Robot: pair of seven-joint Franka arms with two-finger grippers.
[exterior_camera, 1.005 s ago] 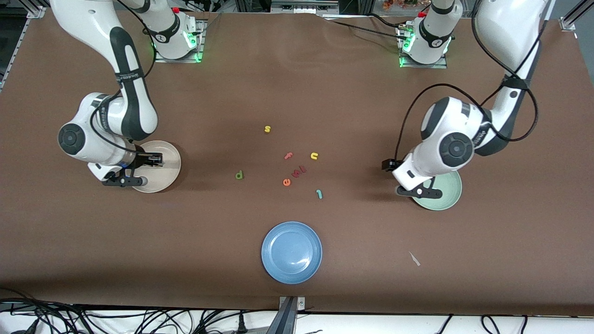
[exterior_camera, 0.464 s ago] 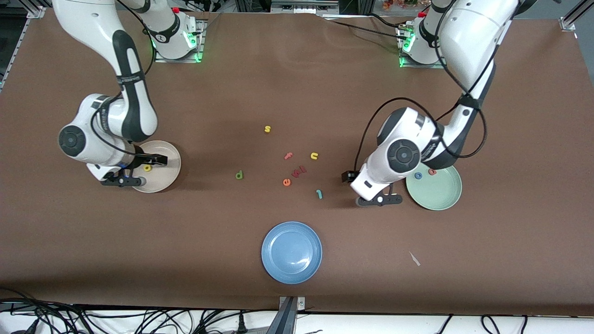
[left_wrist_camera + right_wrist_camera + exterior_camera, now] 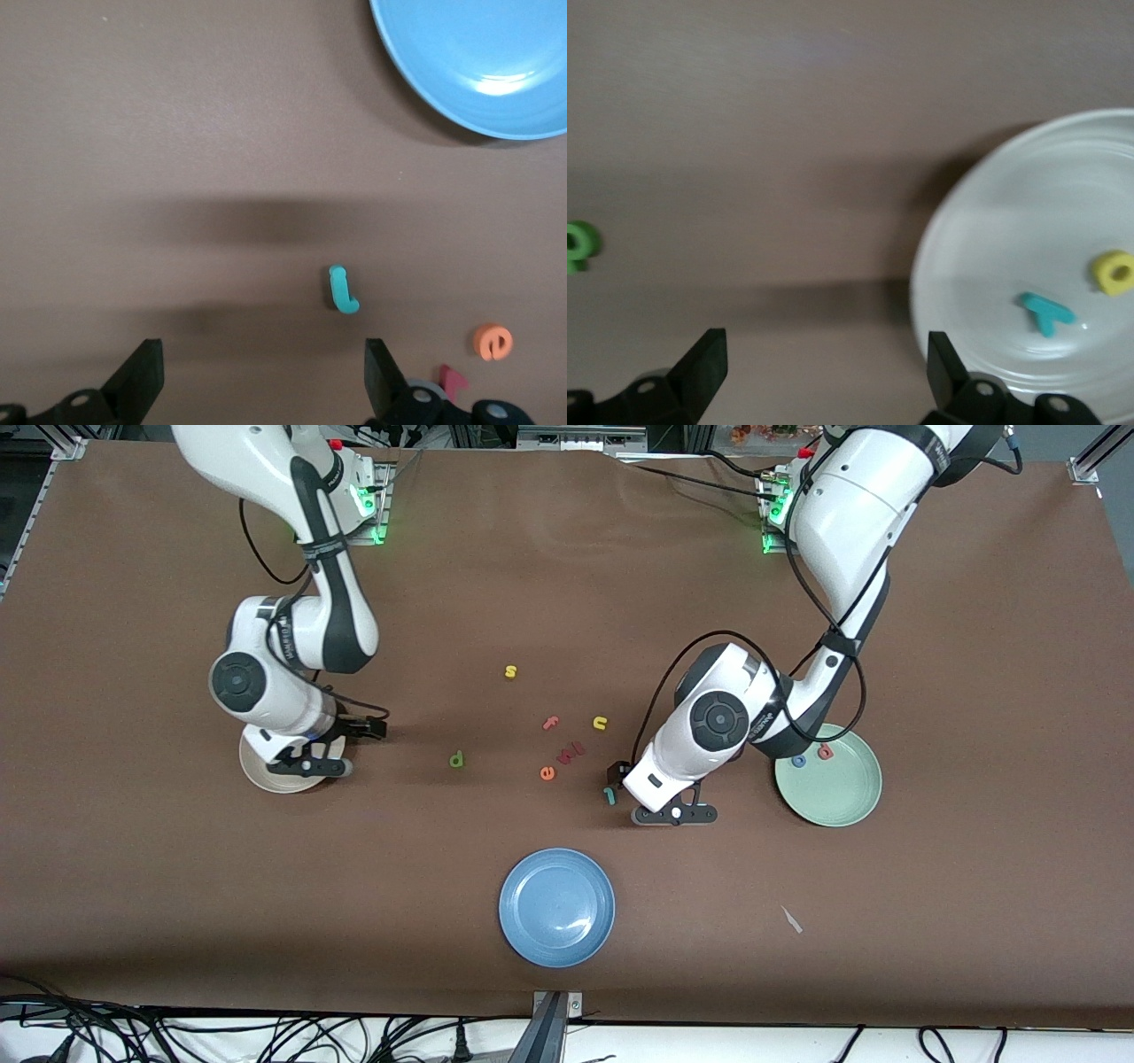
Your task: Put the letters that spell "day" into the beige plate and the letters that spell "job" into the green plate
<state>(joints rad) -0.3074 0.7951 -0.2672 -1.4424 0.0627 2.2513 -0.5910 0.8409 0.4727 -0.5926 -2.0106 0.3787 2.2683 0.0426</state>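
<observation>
The beige plate point(image 3: 255, 776) holds the yellow a point(image 3: 1112, 271) and the teal-blue y point(image 3: 1048, 312). My right gripper point(image 3: 306, 766) hangs open and empty over that plate's point(image 3: 992, 239) rim, on the side toward the table's middle. The dark green d point(image 3: 456, 759) point(image 3: 578, 243) lies on the table between the plate and the other letters. The green plate point(image 3: 837, 793) holds the blue o point(image 3: 798, 761) and the pinkish-red b point(image 3: 825, 752). The teal j point(image 3: 609, 794) point(image 3: 342, 290) lies on the table. My left gripper point(image 3: 675, 813) point(image 3: 261, 372) is open just beside it.
A blue plate point(image 3: 556, 906) point(image 3: 469, 62) sits nearest the front camera. Loose letters lie mid-table: yellow s point(image 3: 510, 671), pink f point(image 3: 551, 723), yellow u point(image 3: 600, 723), orange e point(image 3: 547, 773) point(image 3: 493, 341), a red piece point(image 3: 571, 752). A white scrap point(image 3: 791, 919) lies toward the left arm's end.
My right gripper opened, left the yellow a in the beige plate, and shifted toward the table's middle. My left arm swung from over the green plate to beside the teal j.
</observation>
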